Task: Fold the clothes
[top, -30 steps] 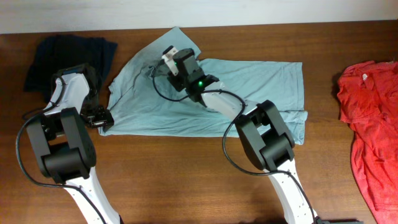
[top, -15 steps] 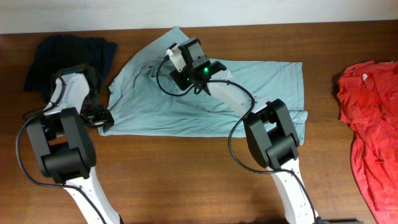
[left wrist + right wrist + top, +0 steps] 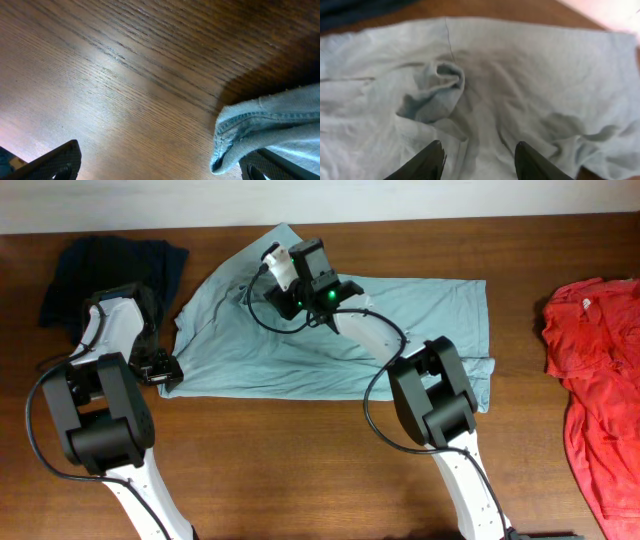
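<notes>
You are early in the fold, I judge: the T-shirt [image 3: 400,330] lies spread across the middle of the table [image 3: 300,480] with one lengthwise fold made. The red shirt [image 3: 590,370] is well off to the right and the dark garment [image 3: 110,265] is at the far left. The right pincer [image 3: 479,150] hovers over a puckered bunch of cloth [image 3: 437,87] near the collar end — fingers partly apart, nothing between them. The left pincer [image 3: 165,160] sits wide open at the shirt's near left corner, the hem just beside one finger, ungripped. Next, each needs to close on an edge — then carry it over evenly.
</notes>
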Tool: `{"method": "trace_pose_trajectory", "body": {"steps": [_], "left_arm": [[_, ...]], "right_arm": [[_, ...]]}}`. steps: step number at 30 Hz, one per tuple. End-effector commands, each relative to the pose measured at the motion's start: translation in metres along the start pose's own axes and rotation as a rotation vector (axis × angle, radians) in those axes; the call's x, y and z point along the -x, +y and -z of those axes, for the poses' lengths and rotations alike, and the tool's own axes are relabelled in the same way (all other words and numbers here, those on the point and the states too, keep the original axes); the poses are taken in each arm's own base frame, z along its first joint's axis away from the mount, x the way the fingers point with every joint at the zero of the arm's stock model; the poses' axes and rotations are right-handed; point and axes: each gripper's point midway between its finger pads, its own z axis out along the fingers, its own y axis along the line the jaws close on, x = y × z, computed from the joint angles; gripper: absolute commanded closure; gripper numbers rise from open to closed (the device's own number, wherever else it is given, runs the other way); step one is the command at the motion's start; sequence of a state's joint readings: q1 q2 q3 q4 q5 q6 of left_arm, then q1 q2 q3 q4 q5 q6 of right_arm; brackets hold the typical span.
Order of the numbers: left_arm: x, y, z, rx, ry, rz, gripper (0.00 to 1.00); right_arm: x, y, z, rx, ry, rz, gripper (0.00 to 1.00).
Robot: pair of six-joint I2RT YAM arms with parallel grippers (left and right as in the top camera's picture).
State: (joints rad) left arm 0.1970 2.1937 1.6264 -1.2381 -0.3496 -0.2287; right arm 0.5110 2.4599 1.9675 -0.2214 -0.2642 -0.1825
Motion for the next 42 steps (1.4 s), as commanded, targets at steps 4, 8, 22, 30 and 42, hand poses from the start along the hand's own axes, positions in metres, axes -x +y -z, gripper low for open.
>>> {"method": "trace_pose_trajectory", "body": {"steps": [4, 8, 22, 30, 42], "left_arm": [[-0.002, 0.002, -0.009, 0.025, 0.021, -0.003, 0.01], [-0.002, 0.002, -0.009, 0.025, 0.021, -0.003, 0.01], [-0.002, 0.002, -0.009, 0.026, 0.021, -0.003, 0.01], [-0.002, 0.002, -0.009, 0.025, 0.021, -0.003, 0.01], [-0.002, 0.002, -0.009, 0.025, 0.021, -0.003, 0.01]], "right_arm": [[-0.019, 0.002, -0.020, 0.023, 0.022, -0.010, 0.49], [-0.022, 0.002, -0.021, 0.023, 0.025, -0.011, 0.49], [-0.019, 0.028, -0.025, 0.083, 0.022, 0.007, 0.33], [-0.019, 0.029, -0.026, 0.085, 0.023, 0.008, 0.24], [-0.031, 0.030, -0.032, 0.090, 0.049, -0.003, 0.25]]}}
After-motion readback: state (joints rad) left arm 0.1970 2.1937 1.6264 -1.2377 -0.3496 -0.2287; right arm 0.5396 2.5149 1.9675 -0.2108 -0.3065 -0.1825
